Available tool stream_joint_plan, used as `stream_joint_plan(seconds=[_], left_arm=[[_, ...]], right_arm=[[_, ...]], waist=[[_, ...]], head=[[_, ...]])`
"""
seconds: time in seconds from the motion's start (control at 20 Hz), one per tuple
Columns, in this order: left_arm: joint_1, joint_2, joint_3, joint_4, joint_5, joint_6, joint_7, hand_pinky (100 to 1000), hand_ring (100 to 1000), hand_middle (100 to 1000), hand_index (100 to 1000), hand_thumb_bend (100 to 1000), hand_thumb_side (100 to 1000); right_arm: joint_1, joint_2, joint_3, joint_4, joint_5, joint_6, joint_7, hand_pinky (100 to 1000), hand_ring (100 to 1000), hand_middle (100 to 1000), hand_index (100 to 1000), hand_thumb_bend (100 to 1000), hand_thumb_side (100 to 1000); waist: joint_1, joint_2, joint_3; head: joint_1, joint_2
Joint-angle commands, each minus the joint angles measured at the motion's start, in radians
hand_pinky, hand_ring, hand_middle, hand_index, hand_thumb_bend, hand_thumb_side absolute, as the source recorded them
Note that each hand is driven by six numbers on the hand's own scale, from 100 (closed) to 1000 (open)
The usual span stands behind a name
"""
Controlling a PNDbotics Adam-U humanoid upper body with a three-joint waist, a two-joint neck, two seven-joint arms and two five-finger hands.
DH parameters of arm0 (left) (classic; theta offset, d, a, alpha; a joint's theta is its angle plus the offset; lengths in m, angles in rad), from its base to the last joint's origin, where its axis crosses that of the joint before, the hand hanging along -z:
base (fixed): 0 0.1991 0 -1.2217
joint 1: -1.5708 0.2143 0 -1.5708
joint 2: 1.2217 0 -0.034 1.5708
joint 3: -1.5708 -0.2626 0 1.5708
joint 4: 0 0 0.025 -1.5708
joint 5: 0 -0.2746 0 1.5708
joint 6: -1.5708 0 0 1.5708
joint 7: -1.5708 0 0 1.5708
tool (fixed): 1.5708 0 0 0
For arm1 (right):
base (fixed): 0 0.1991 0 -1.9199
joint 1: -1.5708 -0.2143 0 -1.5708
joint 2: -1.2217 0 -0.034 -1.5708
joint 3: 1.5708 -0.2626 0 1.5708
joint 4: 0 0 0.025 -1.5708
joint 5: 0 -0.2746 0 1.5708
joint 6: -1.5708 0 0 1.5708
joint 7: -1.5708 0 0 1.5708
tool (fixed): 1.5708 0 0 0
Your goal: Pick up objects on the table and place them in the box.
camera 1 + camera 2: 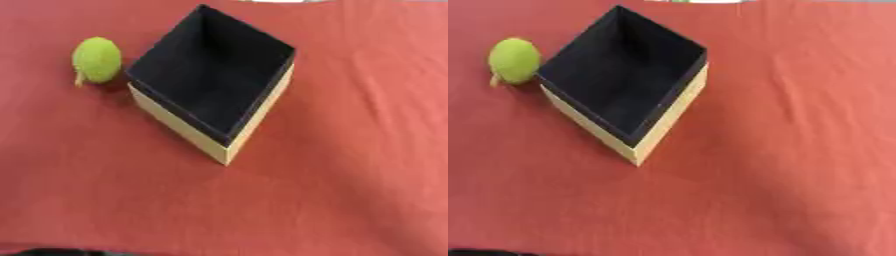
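Observation:
A yellow-green pear-like fruit [96, 60] with a short stem lies on the red cloth at the left, right beside the left corner of the box. The box [179, 127] has pale tan outer walls and a black inside, stands cornerwise to me, and shows nothing inside it. Neither of my hands appears in either view.
A red cloth [350, 150] covers the whole table, with faint creases at the right. A white strip [710, 1] shows at the far edge and a dark edge [52, 252] runs along the bottom left.

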Motion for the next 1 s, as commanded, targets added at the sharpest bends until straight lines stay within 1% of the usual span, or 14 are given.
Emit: stream_joint_plan(seconds=[0.05, 0.1, 0.2, 0.35, 0.4, 0.5, 0.65, 0.8, 0.95, 1.0], left_arm=[[-0.041, 0.008, -0.007, 0.013, -0.061, -0.026, -0.074, 945, 860, 864, 990, 371, 992], [-0.051, -0.001, -0.009, 0.017, -0.073, -0.031, -0.091, 949, 862, 866, 987, 397, 998], [-0.073, -0.020, -0.015, 0.027, -0.097, -0.039, -0.126, 949, 864, 869, 989, 420, 995], [-0.100, -0.049, -0.029, 0.037, -0.131, -0.054, -0.171, 951, 869, 876, 996, 451, 969], [-0.108, -0.059, -0.033, 0.039, -0.142, -0.057, -0.182, 952, 870, 877, 985, 459, 961], [-0.125, -0.079, -0.038, 0.044, -0.165, -0.063, -0.205, 950, 870, 871, 968, 449, 916], [-0.138, -0.102, -0.045, 0.046, -0.176, -0.079, -0.232, 950, 871, 876, 968, 440, 866], [-0.138, -0.115, -0.062, 0.040, -0.191, -0.096, -0.253, 951, 875, 893, 979, 475, 800], [-0.143, -0.131, -0.071, 0.036, -0.209, -0.101, -0.263, 949, 874, 899, 987, 483, 724], [-0.147, -0.137, -0.072, 0.037, -0.215, -0.099, -0.265, 949, 875, 899, 989, 486, 719]], right_arm=[[-0.013, -0.025, -0.004, -0.015, -0.005, -0.001, 0.004, 743, 621, 646, 839, 100, 579], [-0.012, -0.024, -0.004, -0.015, -0.005, -0.001, 0.004, 743, 621, 646, 839, 100, 577], [-0.011, -0.023, -0.004, -0.015, -0.006, -0.001, 0.004, 743, 621, 646, 839, 100, 578], [-0.011, -0.018, -0.005, -0.015, -0.006, -0.002, 0.003, 743, 621, 645, 839, 100, 580], [-0.011, -0.017, -0.005, -0.015, -0.006, -0.003, 0.002, 743, 622, 645, 839, 100, 581], [-0.009, -0.015, -0.005, -0.015, -0.006, -0.002, 0.002, 744, 622, 645, 839, 100, 586], [0.002, -0.016, -0.006, -0.015, -0.006, 0.002, 0.000, 744, 622, 644, 840, 100, 589], [0.008, -0.016, -0.010, -0.015, -0.005, 0.004, -0.007, 744, 623, 644, 840, 100, 588], [0.006, -0.013, -0.010, -0.015, -0.004, 0.001, -0.008, 744, 623, 644, 839, 100, 588], [0.005, -0.012, -0.010, -0.015, -0.004, 0.000, -0.007, 744, 623, 644, 839, 100, 588]], waist=[[0.005, -0.029, 0.003], [0.004, -0.030, 0.003], [0.003, -0.032, 0.004], [0.003, -0.033, 0.005], [0.003, -0.034, 0.005], [0.003, -0.034, 0.005], [0.003, -0.034, 0.007], [0.005, -0.035, 0.006], [0.004, -0.038, 0.004], [0.005, -0.039, 0.003]], head=[[0.003, -0.001], [0.003, -0.002], [0.000, -0.001], [-0.002, -0.002], [-0.003, -0.003], [-0.003, -0.003], [-0.001, -0.003], [-0.006, -0.002], [-0.007, -0.001], [-0.006, 0.000]])
